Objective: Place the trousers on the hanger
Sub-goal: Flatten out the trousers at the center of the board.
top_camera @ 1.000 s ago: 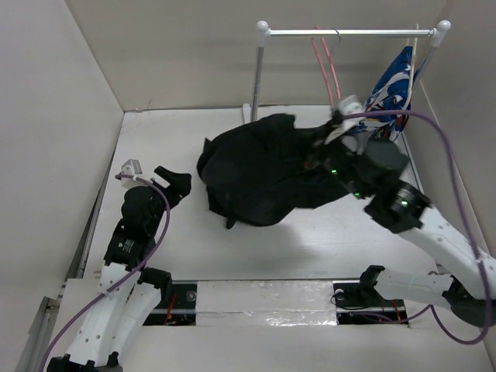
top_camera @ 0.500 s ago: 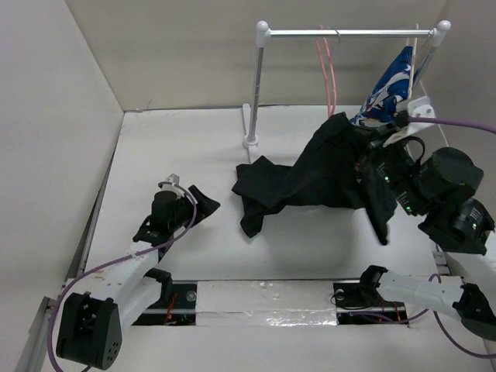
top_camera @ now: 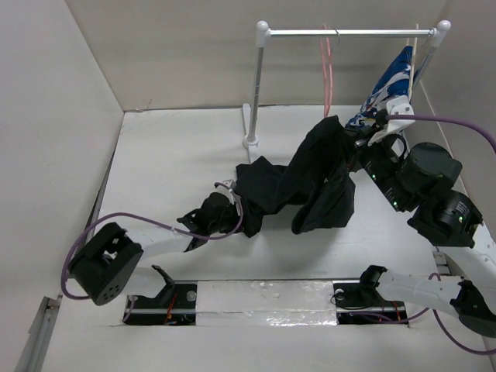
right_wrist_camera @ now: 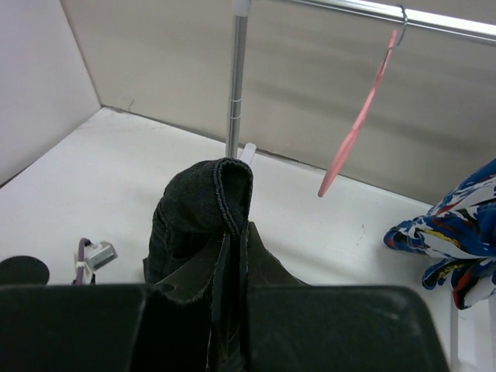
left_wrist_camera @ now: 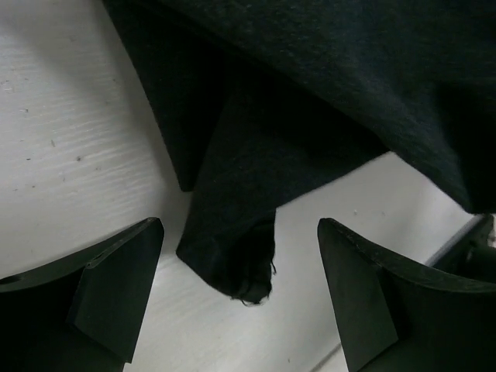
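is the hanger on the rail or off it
On: the hanger hangs by its hook from the rail, bare; the trousers are not on it.

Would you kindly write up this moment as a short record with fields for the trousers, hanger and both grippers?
trousers: black, one end lifted, the rest trailing down to the table
hanger: pink, hanging bare on the rail
right gripper: shut on a fold of the trousers
left gripper: open, low over the table, a hem lying between its fingers, ungripped
patterned garment: hanging at the rail's right end
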{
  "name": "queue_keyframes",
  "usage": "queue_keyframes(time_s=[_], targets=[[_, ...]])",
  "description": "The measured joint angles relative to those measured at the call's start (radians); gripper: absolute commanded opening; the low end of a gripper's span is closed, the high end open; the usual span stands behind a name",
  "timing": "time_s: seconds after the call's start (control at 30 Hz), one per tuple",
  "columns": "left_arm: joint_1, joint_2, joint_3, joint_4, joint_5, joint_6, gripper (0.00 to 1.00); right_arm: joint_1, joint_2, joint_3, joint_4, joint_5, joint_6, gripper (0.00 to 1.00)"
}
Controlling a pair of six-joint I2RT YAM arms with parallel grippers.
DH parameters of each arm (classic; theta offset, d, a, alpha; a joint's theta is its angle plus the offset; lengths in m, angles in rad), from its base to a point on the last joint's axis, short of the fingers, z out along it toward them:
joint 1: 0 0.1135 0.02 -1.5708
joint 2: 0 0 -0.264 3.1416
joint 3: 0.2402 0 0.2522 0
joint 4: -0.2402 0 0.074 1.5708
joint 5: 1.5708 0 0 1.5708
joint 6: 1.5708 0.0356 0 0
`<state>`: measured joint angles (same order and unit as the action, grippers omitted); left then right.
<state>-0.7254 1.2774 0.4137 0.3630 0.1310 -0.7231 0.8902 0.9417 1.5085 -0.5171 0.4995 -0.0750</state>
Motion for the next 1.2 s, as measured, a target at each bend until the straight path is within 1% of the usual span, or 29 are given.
queue_keyframes(time_s=[0.07, 0.13, 0.2, 0.23, 0.27, 0.3, 0.33, 0.43, 0.47, 0.53, 0.6, 0.7, 0.77, 0.83, 0.87, 0.9, 0.93, 1.0, 1.07, 1.1, 1.13, 1.2], targets=[[-0.026, 0.058, 0.01, 0.037, -0.038, -0.01, 0.8, 0.0, -0.006, 0.0, -0.001, 0.002, 0.0, 0.0], [-0.028, 0.085, 0.022, 0.073, -0.074, -0.016, 0.82, -0.005, -0.01, 0.0, -0.001, 0.002, -0.001, 0.0], [-0.029, 0.126, 0.047, 0.098, -0.111, -0.023, 0.77, -0.007, -0.013, 0.0, -0.003, 0.002, -0.001, 0.0], [-0.031, 0.149, 0.068, 0.098, -0.129, -0.025, 0.6, -0.007, -0.014, 0.0, -0.003, 0.001, 0.0, 0.0], [-0.032, 0.177, 0.095, 0.089, -0.164, -0.023, 0.45, -0.008, -0.016, -0.001, -0.003, 0.0, 0.0, 0.0], [-0.033, 0.213, 0.128, 0.088, -0.181, -0.031, 0.24, -0.008, -0.019, -0.003, -0.003, -0.003, 0.0, 0.0], [-0.035, 0.24, 0.157, 0.067, -0.212, -0.032, 0.0, -0.008, -0.023, -0.005, -0.006, -0.004, 0.0, 0.0], [-0.025, 0.252, 0.214, -0.021, -0.303, -0.035, 0.0, -0.008, -0.039, -0.008, -0.018, -0.011, 0.0, 0.0], [-0.011, 0.227, 0.218, -0.048, -0.326, -0.033, 0.0, -0.008, -0.046, -0.009, -0.023, -0.013, 0.0, 0.0], [0.042, 0.127, 0.216, -0.13, -0.363, -0.032, 0.0, -0.007, -0.063, -0.012, -0.04, -0.027, 0.002, 0.0], [0.129, -0.017, 0.211, -0.199, -0.378, -0.029, 0.0, -0.006, -0.081, -0.014, -0.063, -0.055, 0.008, 0.0], [0.322, -0.285, 0.209, -0.275, -0.391, -0.018, 0.0, 0.018, -0.089, -0.013, -0.093, -0.145, 0.023, 0.0], [0.456, -0.446, 0.219, -0.336, -0.378, -0.001, 0.0, 0.068, -0.075, -0.002, -0.109, -0.233, 0.035, 0.0], [0.577, -0.544, 0.264, -0.425, -0.365, 0.03, 0.0, 0.116, -0.033, 0.034, -0.122, -0.332, 0.046, 0.0], [0.619, -0.576, 0.299, -0.476, -0.36, 0.046, 0.14, 0.131, -0.01, 0.064, -0.132, -0.381, 0.049, 0.0], [0.65, -0.597, 0.341, -0.526, -0.352, 0.066, 0.34, 0.14, 0.009, 0.083, -0.133, -0.414, 0.054, 0.0], [0.669, -0.609, 0.383, -0.566, -0.342, 0.095, 0.61, 0.149, 0.034, 0.109, -0.132, -0.469, 0.065, 0.0], [0.681, -0.621, 0.46, -0.632, -0.327, 0.132, 0.71, 0.153, 0.027, 0.116, -0.135, -0.511, 0.087, 0.0], [0.682, -0.638, 0.498, -0.677, -0.328, 0.165, 0.75, 0.152, -0.02, 0.113, -0.154, -0.506, 0.113, 0.0], [0.682, -0.654, 0.498, -0.696, -0.332, 0.178, 0.77, 0.152, -0.052, 0.111, -0.161, -0.492, 0.121, 0.0], [0.682, -0.669, 0.494, -0.72, -0.341, 0.193, 0.84, 0.152, -0.092, 0.106, -0.167, -0.469, 0.133, 0.0], [0.682, -0.691, 0.468, -0.744, -0.36, 0.208, 0.85, 0.152, -0.18, 0.075, -0.174, -0.377, 0.153, 0.0]])
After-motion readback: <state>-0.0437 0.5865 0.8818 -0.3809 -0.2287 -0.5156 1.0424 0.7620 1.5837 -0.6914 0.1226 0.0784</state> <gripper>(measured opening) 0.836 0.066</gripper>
